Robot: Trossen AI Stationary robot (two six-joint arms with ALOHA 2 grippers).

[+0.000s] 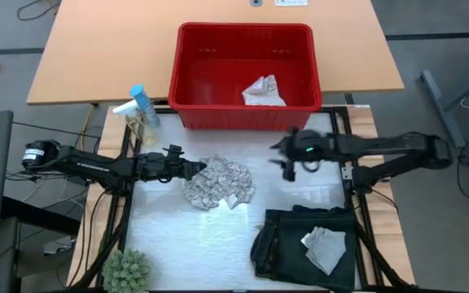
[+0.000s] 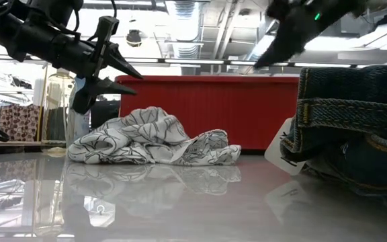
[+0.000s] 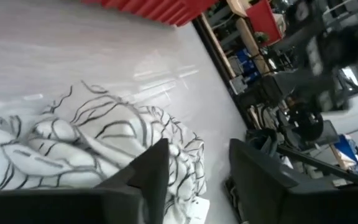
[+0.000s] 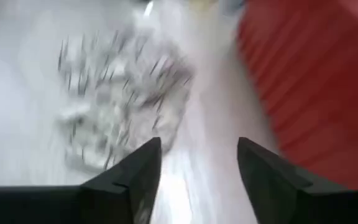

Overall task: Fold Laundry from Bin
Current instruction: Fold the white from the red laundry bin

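A white-grey leaf-patterned cloth (image 1: 218, 184) lies crumpled on the middle of the table (image 1: 169, 244). My left gripper (image 1: 200, 169) stands open at the cloth's left edge, its fingers (image 2: 127, 82) just above the cloth (image 2: 150, 138) and apart from it. My right gripper (image 1: 287, 163) hangs open in the air right of the cloth, in front of the red bin (image 1: 247, 69). A crumpled whitish cloth (image 1: 263, 91) lies in the bin. A folded dark garment (image 1: 300, 244) lies at the near right with a small whitish cloth (image 1: 324, 248) on top.
A spray bottle (image 1: 141, 114) stands at the table's far left, beside the bin. A green plant (image 1: 127, 268) sits at the near left corner. An orange table (image 1: 88, 49) bears the bin behind the work surface. Bare surface lies near the front edge, left of the garment.
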